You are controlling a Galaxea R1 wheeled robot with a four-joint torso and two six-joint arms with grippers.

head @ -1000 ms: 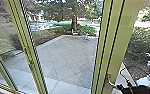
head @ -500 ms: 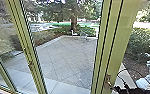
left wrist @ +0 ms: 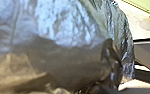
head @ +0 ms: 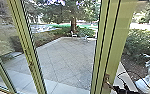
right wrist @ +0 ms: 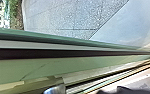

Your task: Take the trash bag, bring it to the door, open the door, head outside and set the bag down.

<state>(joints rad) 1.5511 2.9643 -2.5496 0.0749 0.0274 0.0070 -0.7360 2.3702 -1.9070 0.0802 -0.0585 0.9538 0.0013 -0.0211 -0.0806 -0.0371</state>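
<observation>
Count one tree trunk (head: 73, 25) at twelve o'clock, one door handle (head: 106, 78) near five, one patio (head: 64, 58) at six, one trash bag (left wrist: 66, 27)

A large, glossy, crumpled plastic trash bag (left wrist: 66, 58) sits very close to the camera. Pale blue light catches a broad stretch of its wrinkled skin; next to that the plastic turns dark grey-brown, and a further patch of it looks tan. A narrow, dark, shiny fold of plastic (left wrist: 110, 53) stands up near one edge of the bag. Just beside that same edge is a smooth grey-brown surface (left wrist: 148, 52) bordered by a black line. Beyond the bag are a bright whitish surface (left wrist: 138, 22) and a flat pale green surface (left wrist: 146, 5), both too blurred to identify.
</observation>
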